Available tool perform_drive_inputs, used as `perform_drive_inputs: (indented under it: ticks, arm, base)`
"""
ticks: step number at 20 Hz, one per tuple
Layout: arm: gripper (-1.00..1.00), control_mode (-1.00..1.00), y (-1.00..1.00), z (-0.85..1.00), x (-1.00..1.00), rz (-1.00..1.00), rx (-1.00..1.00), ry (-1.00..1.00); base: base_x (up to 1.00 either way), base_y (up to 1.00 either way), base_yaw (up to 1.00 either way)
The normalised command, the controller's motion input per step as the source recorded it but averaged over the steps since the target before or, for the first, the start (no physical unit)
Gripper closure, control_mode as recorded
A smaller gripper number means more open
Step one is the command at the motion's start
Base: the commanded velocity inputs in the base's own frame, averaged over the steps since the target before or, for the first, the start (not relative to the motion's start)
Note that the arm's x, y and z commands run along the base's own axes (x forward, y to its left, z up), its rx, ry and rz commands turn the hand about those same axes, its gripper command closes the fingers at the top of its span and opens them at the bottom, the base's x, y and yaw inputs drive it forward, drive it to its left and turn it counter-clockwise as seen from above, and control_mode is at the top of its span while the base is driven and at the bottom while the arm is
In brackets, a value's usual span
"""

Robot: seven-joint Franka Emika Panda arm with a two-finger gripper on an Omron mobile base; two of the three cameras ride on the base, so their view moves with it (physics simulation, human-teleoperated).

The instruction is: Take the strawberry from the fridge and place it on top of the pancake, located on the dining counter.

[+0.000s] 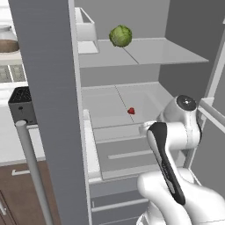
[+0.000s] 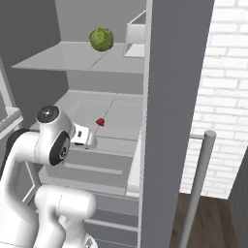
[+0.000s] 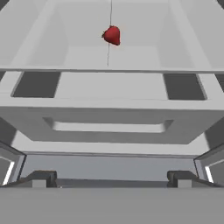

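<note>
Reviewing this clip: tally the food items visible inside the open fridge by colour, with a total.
Red: 1, the strawberry on the lower shelf.
Green: 1, the cabbage on the upper shelf.
Total: 2 items in the fridge.

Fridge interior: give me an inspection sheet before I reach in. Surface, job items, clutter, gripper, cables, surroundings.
Surface: pale grey shelf inside the open fridge.
Job's things: strawberry lying alone on that shelf, untouched; ahead of the fingertips in the hand view.
Clutter: green cabbage on the shelf above; door bin.
Gripper: gripper open, empty, short of the shelf.
Cables: nothing seen.
Surroundings: white brick wall; dark toaster on the wall counter.
</note>
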Motion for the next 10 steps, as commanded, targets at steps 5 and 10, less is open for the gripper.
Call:
perform_drive_inputs:
  ticks: [5,10]
  arm:
    - [-1.0,-1.0,-0.07,0.5,0.4,0.0,0.0,-0.23]
    - [-1.0,-1.0,0.0,0.41,0.68,-0.01,-0.01,-0.02]
  base:
    - [0.0,0.0,0.0]
    - [0.0,0.0,0.0]
